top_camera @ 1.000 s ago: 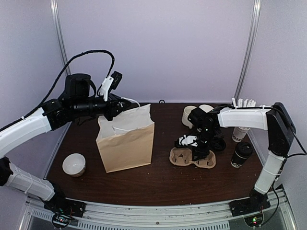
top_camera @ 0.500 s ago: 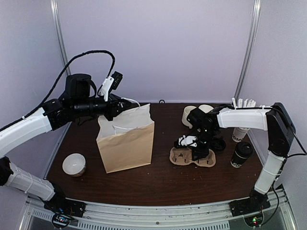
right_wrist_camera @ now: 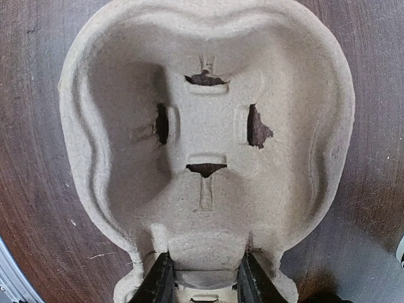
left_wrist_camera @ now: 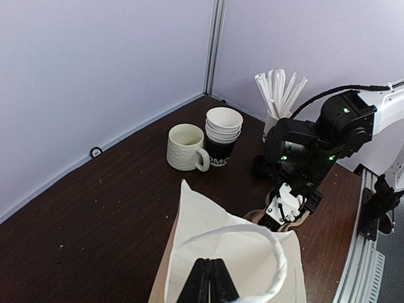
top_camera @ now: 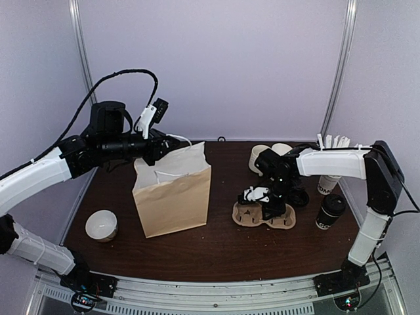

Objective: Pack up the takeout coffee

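Narrowed since earlier, right end effector (right_wrist_camera: pixel 203 284) pinches the carrier (right_wrist_camera: pixel 205 132) ridge; takeout coffee (top_camera: pixel 330 211), at the counter's right edge, is likely light and crushable, so grip mid-wall.

Dark brown table (top_camera: pixel 216 256), paper bag (top_camera: pixel 172 200), pulp cup carrier (top_camera: pixel 262 216), takeout coffee (top_camera: pixel 329 212), white mug (left_wrist_camera: pixel 184 147), stacked paper cups (left_wrist_camera: pixel 223 134)

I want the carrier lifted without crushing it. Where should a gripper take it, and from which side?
Take the carrier by the raised ridge between its two wells, from straight above. It lies flat, wells up; the ridge is narrow enough to pinch, the rim wide and curved. The right gripper straddles it there.
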You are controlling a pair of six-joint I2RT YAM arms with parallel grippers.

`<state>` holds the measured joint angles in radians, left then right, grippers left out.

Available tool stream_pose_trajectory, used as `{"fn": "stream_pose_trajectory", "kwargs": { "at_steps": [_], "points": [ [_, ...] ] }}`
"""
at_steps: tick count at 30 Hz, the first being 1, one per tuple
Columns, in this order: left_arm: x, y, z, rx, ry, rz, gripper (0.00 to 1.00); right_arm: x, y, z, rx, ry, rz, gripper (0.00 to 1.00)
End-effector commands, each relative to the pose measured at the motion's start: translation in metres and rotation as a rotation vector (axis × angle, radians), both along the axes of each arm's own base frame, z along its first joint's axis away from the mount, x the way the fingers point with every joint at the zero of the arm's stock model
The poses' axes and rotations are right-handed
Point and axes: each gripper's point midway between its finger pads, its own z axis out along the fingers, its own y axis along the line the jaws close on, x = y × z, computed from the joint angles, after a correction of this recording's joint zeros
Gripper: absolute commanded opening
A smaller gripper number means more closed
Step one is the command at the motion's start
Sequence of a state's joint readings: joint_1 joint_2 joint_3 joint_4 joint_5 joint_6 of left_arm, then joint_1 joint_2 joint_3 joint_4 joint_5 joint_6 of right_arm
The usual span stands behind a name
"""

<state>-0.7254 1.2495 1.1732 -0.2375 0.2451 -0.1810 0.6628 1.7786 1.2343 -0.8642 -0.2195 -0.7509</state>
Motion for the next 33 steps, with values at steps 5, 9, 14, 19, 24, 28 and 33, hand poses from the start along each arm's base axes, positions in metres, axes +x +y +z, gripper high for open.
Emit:
{"fn": "stream_pose_trajectory", "kwargs": {
  "at_steps": [5,9,14,19,24,28,33],
  "points": [
    [0.003,-0.005,0.020,-0.045,-0.034,-0.017,0.00,-0.009,-0.004,0.058,0.064,-0.073,-0.021,0.27],
    [0.002,-0.009,0.024,-0.077,-0.021,-0.034,0.00,-0.013,-0.006,0.102,0.125,-0.127,-0.035,0.26],
    [-0.003,-0.022,0.035,-0.143,0.010,-0.096,0.00,-0.017,0.003,0.192,0.306,-0.250,-0.041,0.26],
    [-0.007,-0.035,0.053,-0.236,0.074,-0.156,0.00,-0.026,0.011,0.287,0.517,-0.386,-0.018,0.26],
    [-0.011,-0.054,0.061,-0.329,0.177,-0.241,0.00,-0.054,0.027,0.349,0.711,-0.342,0.063,0.26],
    [-0.011,-0.066,0.061,-0.362,0.202,-0.263,0.00,-0.072,0.042,0.377,0.830,-0.278,0.128,0.28],
    [-0.015,-0.081,0.069,-0.383,0.213,-0.300,0.00,-0.088,0.063,0.382,0.857,-0.237,0.220,0.28]
  ]
}}
